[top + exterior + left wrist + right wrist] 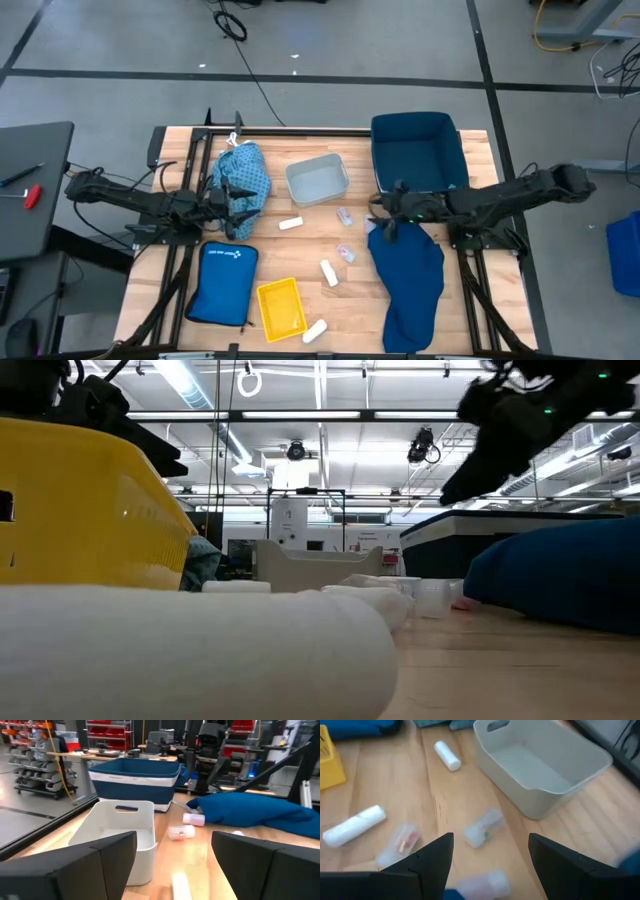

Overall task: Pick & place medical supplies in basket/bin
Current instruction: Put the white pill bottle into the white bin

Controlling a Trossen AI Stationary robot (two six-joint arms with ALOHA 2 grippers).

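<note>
The right hand point(383, 212), fingers apart and empty, hovers over the wooden counter point(310, 250) where small clear vials point(484, 827) lie beside the grey plastic bin point(540, 765); they look light, smooth and prone to rolling, so a grip across the middle seems safest. The limp navy cloth point(410, 280) sprawls just beside it. The left hand point(232, 196), also apart, waits by the soft, crumpled light blue patterned cloth point(243, 172).

Rolls point(290, 224) between bin point(317, 180) and tray point(281, 306)
</note>
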